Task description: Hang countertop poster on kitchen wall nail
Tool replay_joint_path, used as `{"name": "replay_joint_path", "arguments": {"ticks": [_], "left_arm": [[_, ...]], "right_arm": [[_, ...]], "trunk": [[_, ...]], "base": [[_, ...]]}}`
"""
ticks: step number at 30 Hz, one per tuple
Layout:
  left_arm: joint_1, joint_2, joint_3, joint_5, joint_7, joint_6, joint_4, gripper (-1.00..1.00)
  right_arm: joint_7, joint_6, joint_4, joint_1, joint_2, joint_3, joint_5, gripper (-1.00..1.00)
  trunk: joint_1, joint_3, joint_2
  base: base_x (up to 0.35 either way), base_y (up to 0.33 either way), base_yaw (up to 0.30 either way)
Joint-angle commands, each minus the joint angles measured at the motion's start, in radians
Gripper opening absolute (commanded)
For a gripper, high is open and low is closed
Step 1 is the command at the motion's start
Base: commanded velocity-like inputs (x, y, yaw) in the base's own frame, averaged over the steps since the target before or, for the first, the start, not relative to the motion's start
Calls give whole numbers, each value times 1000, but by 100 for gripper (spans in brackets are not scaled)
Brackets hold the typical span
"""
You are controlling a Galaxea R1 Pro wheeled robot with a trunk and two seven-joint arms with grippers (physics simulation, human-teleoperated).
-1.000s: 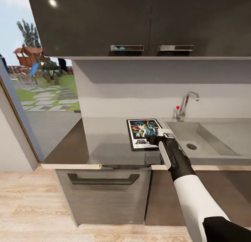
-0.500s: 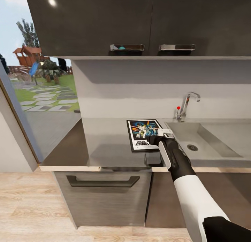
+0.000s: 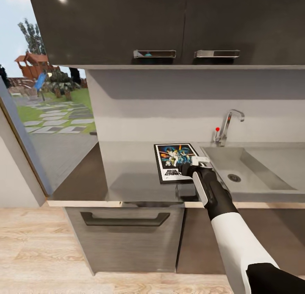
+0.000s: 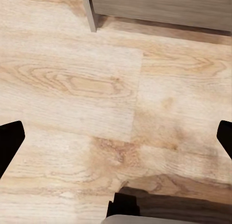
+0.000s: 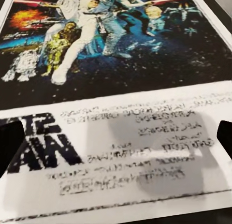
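My right claw (image 3: 189, 167), spread wide, hovers at the near right edge of the poster (image 3: 173, 161) lying flat on the worktop (image 3: 127, 171) beside the sink (image 3: 250, 169); contact seems absent, so I should pinch the frame squarely.

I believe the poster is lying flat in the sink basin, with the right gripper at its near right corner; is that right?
Not quite: the poster lies flat on the kitchen countertop, left of the sink basin, as the head view shows. The right gripper is indeed at its near right corner.
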Motion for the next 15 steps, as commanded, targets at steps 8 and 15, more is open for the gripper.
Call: {"name": "replay_joint_path", "arguments": {"ticks": [8, 15], "left_arm": [[0, 0, 1, 1, -2, -2, -1, 100], [0, 0, 1, 1, -1, -2, -1, 100]], "right_arm": [[-8, 4, -1, -1, 0, 1, -8, 100], [-8, 4, -1, -1, 0, 0, -8, 100]], "trunk": [[0, -13, -1], [0, -24, -1]], "base": [[0, 0, 0], [0, 0, 0]]}}
